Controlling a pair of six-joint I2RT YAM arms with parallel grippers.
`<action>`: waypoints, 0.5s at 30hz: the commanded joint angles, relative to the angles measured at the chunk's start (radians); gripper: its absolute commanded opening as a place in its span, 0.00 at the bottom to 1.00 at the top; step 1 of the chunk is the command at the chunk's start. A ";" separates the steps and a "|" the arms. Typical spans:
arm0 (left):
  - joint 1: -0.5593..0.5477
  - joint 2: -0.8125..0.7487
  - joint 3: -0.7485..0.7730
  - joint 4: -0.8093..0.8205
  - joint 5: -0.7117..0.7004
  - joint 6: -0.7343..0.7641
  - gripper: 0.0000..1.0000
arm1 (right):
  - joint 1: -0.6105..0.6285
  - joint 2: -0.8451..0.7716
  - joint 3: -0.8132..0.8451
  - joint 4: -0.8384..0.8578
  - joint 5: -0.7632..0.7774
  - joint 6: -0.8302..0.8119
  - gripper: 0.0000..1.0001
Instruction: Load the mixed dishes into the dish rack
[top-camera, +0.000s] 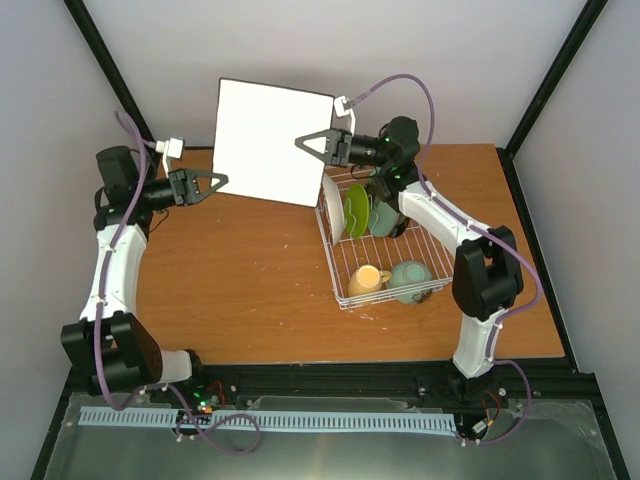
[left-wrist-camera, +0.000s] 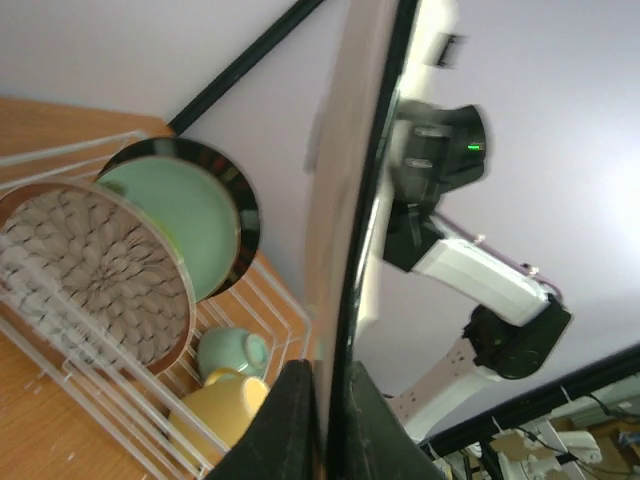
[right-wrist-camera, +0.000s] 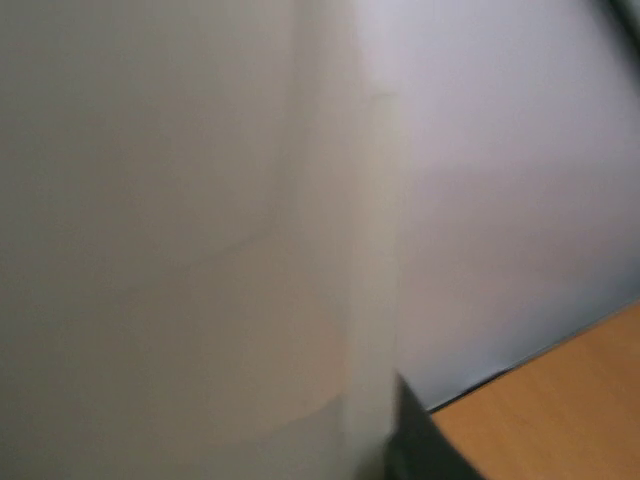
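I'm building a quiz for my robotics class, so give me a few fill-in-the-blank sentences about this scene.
1. The left gripper is shut on a white plate of ___ shape.
2. The mug in the rack is ___ in colour.
3. Beside the mug lies a mint-green ___.
4. The round plates stand on edge in the ___.
Missing: square; yellow; bowl; rack.

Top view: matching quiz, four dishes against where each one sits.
1 square plate
2 mug
3 bowl
4 lime plate

A standing on edge at the far end of the rack
B rack's near end, view's left
C rack's near end, view's right
D held up, outside the rack

Pairs: 1-D, 2-B, 3-C, 4-A
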 joint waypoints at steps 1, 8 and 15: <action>-0.008 -0.046 0.039 0.087 0.058 0.005 0.01 | 0.035 0.003 0.048 0.041 -0.047 0.020 0.03; -0.007 -0.025 0.076 0.009 -0.010 0.073 0.07 | 0.036 -0.049 0.039 -0.095 -0.025 -0.105 0.03; -0.007 0.005 0.154 -0.171 -0.172 0.205 0.90 | 0.023 -0.105 -0.011 -0.199 0.068 -0.203 0.03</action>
